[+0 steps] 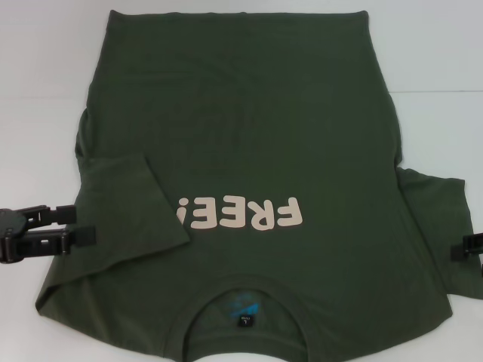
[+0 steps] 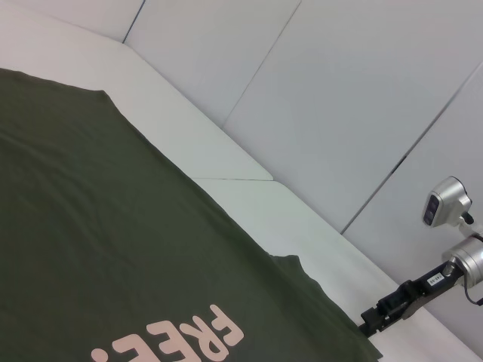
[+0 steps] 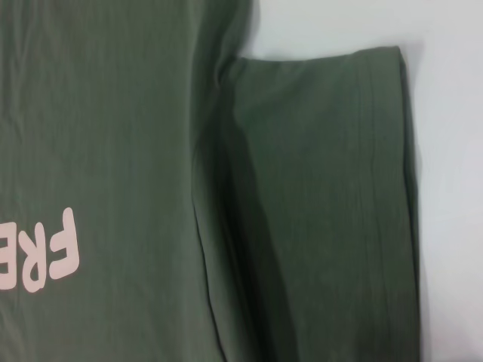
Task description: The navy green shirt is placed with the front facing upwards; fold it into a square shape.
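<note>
While the white table (image 1: 45, 60) carries everything, the large dark olive-green cotton short-sleeved shirt (image 1: 249, 128) covers most of it, lying front up with its collar nearest the robot and its hem at the far edge. Its left sleeve (image 1: 132, 204) is folded inward over the chest, the cuff edge running just beside the lettering, while its right sleeve (image 1: 441, 219) lies spread flat on the table, out to the side. Pale pinkish-white "FREE!" chest lettering (image 1: 241, 213) reads upside down from the head view, between the two sleeves. Below it the round collar (image 1: 243, 302) shows a blue print and a small dark tag inside.

At the shirt's left edge the black left gripper (image 1: 79, 225) lies level with the folded sleeve, its two fingers spread apart one above the other, with no cloth between them. By the spread sleeve's outer edge the black right gripper (image 1: 464, 247) shows only partly; I cannot tell how its fingers stand.
</note>
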Tool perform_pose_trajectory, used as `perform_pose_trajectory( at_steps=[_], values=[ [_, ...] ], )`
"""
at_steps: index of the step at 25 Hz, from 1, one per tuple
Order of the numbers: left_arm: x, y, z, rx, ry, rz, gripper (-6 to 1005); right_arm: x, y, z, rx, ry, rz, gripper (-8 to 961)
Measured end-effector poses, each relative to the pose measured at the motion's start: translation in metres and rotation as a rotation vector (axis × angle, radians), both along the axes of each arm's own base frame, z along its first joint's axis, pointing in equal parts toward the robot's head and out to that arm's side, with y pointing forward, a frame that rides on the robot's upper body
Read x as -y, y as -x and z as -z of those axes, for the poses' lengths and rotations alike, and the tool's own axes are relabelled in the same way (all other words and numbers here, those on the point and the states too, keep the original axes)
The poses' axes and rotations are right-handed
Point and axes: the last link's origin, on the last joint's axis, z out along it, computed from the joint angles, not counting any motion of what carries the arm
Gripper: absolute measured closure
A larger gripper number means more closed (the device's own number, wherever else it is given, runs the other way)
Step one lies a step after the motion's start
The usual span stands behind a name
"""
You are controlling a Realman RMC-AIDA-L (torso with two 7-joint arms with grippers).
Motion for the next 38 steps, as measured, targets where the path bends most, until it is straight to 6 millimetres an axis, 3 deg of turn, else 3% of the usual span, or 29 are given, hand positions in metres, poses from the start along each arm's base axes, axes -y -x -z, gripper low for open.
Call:
perform_pose_trajectory(
  at_steps=[22,38],
  values=[
    [0.0,-0.001,0.0,0.001,0.001,0.003,38,-0.002,0.007,0.012,-0.061,-0.022,0.002,95],
    [-0.003,-0.003,0.001,0.002,-0.001,0.011,38,-0.003,0.006,0.008,-0.074,-0.053,0.008,120]
  ],
)
